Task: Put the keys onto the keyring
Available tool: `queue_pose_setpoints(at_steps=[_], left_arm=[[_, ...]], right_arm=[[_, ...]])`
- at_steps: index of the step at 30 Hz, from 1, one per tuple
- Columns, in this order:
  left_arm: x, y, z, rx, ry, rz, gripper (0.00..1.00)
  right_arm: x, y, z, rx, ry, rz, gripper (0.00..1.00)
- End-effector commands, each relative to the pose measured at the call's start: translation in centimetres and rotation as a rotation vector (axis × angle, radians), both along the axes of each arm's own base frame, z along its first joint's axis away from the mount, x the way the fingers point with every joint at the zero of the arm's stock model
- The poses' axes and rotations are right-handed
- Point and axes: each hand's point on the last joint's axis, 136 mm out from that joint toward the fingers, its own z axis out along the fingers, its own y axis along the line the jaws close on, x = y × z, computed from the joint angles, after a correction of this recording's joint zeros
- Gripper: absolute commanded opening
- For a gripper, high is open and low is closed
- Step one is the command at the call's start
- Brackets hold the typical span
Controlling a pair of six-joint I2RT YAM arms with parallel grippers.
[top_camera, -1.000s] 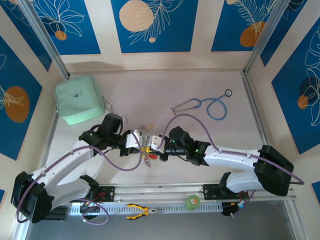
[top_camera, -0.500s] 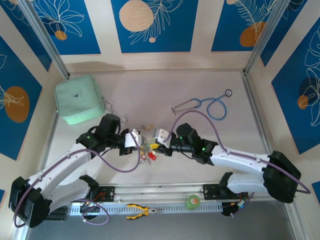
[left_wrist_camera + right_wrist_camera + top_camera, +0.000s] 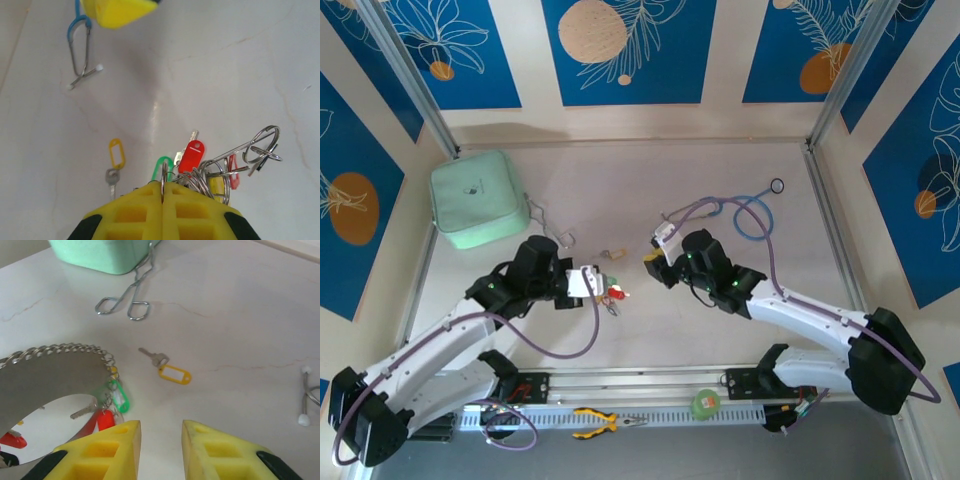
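Mint-green case (image 3: 478, 198) far left on tabletop (image 3: 720, 330), forceps (image 3: 136, 286) beside it; blue stethoscope (image 3: 750, 214) far right; yellow-handled pliers (image 3: 605, 421) near edge.

Noted left gripper (image 3: 598, 284) touching key bunch (image 3: 614, 297) with red tag; noted right gripper (image 3: 654, 256) apart to its right, near blue stethoscope (image 3: 752, 216); logged mint-green pouch (image 3: 477, 200) far left, forceps (image 3: 536, 212) just beside; logged yellow-handled pliers (image 3: 605, 421) and green tape roll (image 3: 706, 403) on near rail (image 3: 665, 417).

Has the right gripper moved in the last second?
Yes. The right gripper has drawn back from the left gripper, away and rightward, toward the stethoscope.
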Motion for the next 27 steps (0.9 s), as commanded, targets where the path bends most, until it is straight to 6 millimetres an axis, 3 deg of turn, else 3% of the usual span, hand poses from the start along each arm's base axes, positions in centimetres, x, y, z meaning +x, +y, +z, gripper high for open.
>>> queue_pose_setpoints(at_steps=[1,7,14,20,27], left_arm=[[1.0,1.1,0.2,0.054,-0.085,0.042,0.0],[1.5,3.3,0.0,0.099,-0.044,0.183,0.0],[1.7,6.7,-0.3,0.113,-0.028,0.338,0.0],[1.0,6.6,0.0,0.023,0.016,0.341,0.0],[-0.3,5.5,-0.1,-0.048,0.103,0.298,0.0]], right_arm=[[1.7,-0.2,0.8,0.029,0.065,-0.051,0.27],[4.5,2.0,-0.4,-0.05,0.273,-0.076,0.25],[6.2,7.5,-4.1,-0.209,0.407,-0.016,0.31],[7.6,9.8,-7.8,-0.369,0.506,0.05,0.31],[7.1,10.6,-11.3,-0.513,0.596,0.123,0.32]])
